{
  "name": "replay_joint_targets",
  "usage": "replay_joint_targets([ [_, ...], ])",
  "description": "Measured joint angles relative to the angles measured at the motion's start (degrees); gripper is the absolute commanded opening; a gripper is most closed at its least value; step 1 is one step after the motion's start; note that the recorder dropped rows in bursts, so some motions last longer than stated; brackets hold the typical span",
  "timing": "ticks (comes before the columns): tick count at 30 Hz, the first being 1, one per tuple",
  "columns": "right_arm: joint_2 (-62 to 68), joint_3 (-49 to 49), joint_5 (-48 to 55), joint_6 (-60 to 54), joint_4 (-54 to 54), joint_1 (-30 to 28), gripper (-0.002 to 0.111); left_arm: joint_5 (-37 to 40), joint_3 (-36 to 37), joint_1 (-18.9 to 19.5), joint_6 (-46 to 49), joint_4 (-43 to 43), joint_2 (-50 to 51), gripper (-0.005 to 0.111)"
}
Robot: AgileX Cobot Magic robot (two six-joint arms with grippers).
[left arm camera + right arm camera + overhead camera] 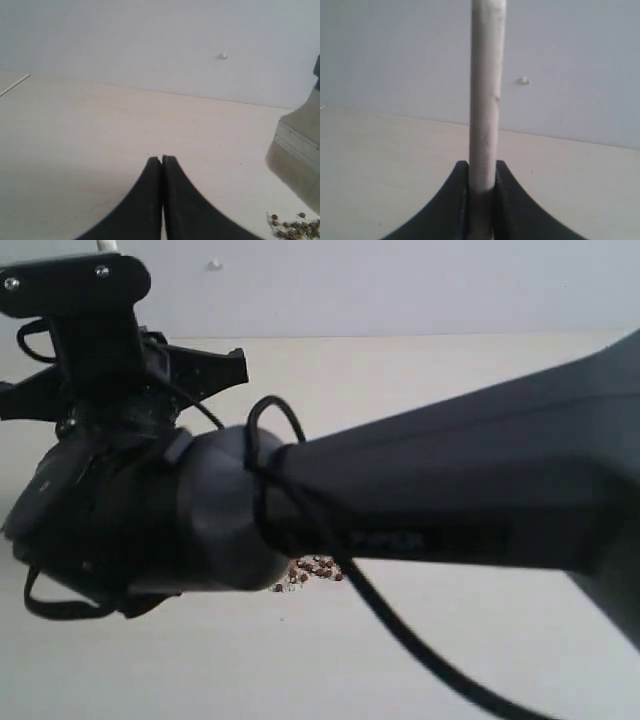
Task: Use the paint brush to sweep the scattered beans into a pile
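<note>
Though pressed together, left end effector (162,159) curved, black; right end effector (482,167) tight on pale, rounded paint brush (486,100) handle.

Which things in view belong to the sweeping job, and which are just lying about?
Part of the job:
- beans, clustered on the table
- paint brush, its handle clamped in the right gripper

Just there:
- left gripper, shut on nothing
- small white speck on the wall
- thin pale strip near the table's edge
</note>
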Motion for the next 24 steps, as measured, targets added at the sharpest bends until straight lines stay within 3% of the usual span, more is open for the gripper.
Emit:
replay_joint_targets([
  [24,12.4,-8.27,1.66,0.12,3.75,1.6,0.0,0.0,0.0,0.0,0.0,0.0,0.0,0.0],
])
